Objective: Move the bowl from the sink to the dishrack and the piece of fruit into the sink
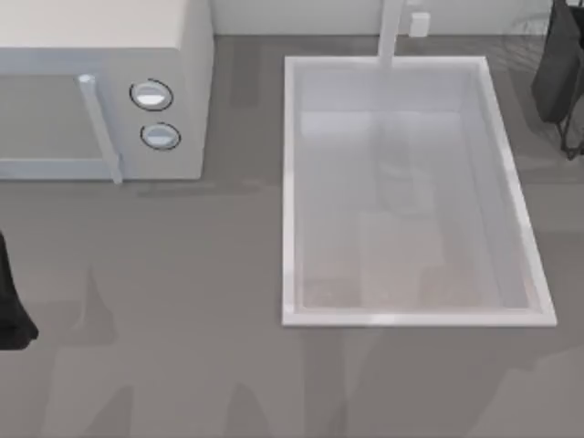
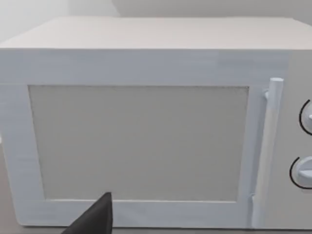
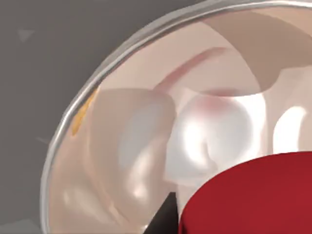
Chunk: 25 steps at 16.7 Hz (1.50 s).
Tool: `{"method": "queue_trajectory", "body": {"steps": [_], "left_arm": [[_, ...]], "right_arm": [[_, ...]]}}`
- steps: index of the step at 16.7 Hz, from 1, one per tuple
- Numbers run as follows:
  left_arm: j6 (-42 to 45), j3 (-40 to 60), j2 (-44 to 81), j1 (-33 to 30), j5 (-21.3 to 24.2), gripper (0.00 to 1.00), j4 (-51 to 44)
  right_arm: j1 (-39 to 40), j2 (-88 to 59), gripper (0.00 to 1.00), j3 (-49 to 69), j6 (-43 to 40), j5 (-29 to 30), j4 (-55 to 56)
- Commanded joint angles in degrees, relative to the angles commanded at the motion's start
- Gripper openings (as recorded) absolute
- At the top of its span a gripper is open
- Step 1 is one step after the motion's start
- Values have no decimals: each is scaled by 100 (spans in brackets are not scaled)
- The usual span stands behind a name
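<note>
Right tool (image 3: 163, 217) over shiny bowl-like container (image 3: 146, 122) holding red fruit (image 3: 253, 195); grip state unclear. Left tool (image 2: 95, 217) faces microwave (image 2: 146, 131), grip state unclear. Sink (image 1: 292, 182) basin bare.

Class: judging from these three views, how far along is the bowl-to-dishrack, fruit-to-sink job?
Seemingly done: the sink holds no bowl, though where the bowl ended up cannot be confirmed. In hand: the right gripper is at the table's far right corner, its wrist camera close over the red fruit lying in a shiny pale dish. Left to do: fruit into the sink. The left gripper is parked at the left edge, facing the microwave.
</note>
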<state>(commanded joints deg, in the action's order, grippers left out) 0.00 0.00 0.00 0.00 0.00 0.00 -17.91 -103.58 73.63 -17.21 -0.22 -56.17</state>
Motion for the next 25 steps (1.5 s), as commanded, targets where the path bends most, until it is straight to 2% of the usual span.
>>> {"method": "queue_trajectory", "body": {"steps": [4,12,17,25], "left_arm": [[0,0,0,0,0,100,0],[0,0,0,0,0,100,0],[0,0,0,0,0,100,0],[0,0,0,0,0,100,0]], "right_arm": [[-10,316,0,485,11,4,-619],[225,317,0,379,39,130,-258],[1112,380,0,-137,265,732,1512],[3153,645,0,-1596,1044,2244,6005]]}}
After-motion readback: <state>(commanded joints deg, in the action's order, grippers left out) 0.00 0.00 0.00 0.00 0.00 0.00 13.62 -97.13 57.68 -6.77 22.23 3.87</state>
